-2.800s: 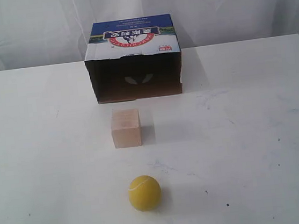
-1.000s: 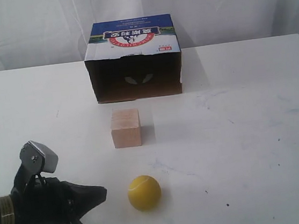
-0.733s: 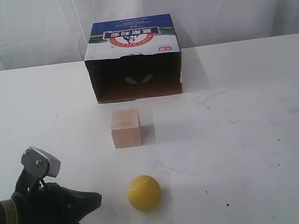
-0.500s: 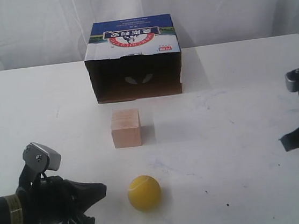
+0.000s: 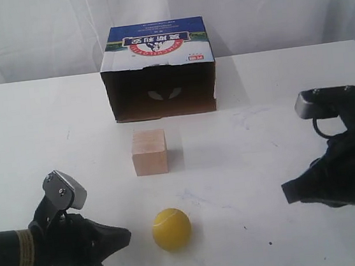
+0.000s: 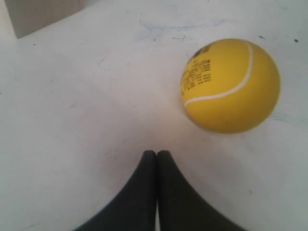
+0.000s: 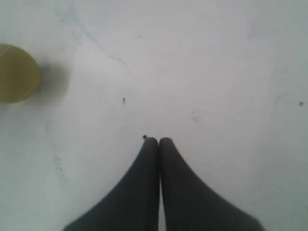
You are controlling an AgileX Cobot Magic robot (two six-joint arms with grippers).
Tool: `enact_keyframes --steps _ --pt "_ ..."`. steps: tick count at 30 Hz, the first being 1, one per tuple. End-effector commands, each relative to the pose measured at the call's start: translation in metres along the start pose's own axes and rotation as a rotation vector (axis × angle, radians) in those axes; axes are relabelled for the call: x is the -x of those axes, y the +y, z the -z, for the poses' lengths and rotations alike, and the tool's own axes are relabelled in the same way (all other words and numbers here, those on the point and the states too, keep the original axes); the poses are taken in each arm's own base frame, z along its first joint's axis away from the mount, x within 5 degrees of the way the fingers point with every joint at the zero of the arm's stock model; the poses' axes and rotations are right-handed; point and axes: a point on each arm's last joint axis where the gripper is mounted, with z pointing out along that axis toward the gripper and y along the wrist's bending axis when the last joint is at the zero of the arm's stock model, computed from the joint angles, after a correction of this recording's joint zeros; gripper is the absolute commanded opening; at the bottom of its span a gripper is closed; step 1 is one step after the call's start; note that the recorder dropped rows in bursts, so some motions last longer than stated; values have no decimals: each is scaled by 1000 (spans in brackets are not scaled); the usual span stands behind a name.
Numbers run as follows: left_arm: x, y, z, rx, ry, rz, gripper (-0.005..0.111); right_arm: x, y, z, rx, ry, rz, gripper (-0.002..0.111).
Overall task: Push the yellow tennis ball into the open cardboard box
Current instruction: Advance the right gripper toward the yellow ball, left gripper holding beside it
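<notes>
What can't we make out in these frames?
Exterior view: interior of the open brown cardboard box is lost in shadow; contents unclear.
Left wrist view: black print on the fuzzy yellow tennis ball is too small to read.
Left wrist view: pale wooden cube is cut off by the frame edge.
Right wrist view: ball blurred, cut by the frame edge.

Lies low and nearly level at the left with the black left arm, black tapered left gripper [image 5: 124, 237] pointing inward, fingers [image 6: 143, 188] pressed tip to tip. Leans down at the right with the black right gripper [image 5: 287, 192], fingers [image 7: 138, 188] likewise pressed together.
</notes>
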Motion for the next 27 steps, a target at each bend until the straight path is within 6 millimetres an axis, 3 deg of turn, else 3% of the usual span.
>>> enact_keyframes --steps 1,8,16,27 --pt "-1 -1 -8 -49 -32 31 0 -9 8 -7 69 -11 45 0" --pt "-3 3 -21 -100 -30 64 0 -9 8 -9 84 -32 51 0" --pt "-2 -11 -27 -158 -42 58 0 -12 10 -11 107 5 123 0" --pt "4 -21 -40 -127 -45 32 0 -12 6 -34 126 66 105 0"
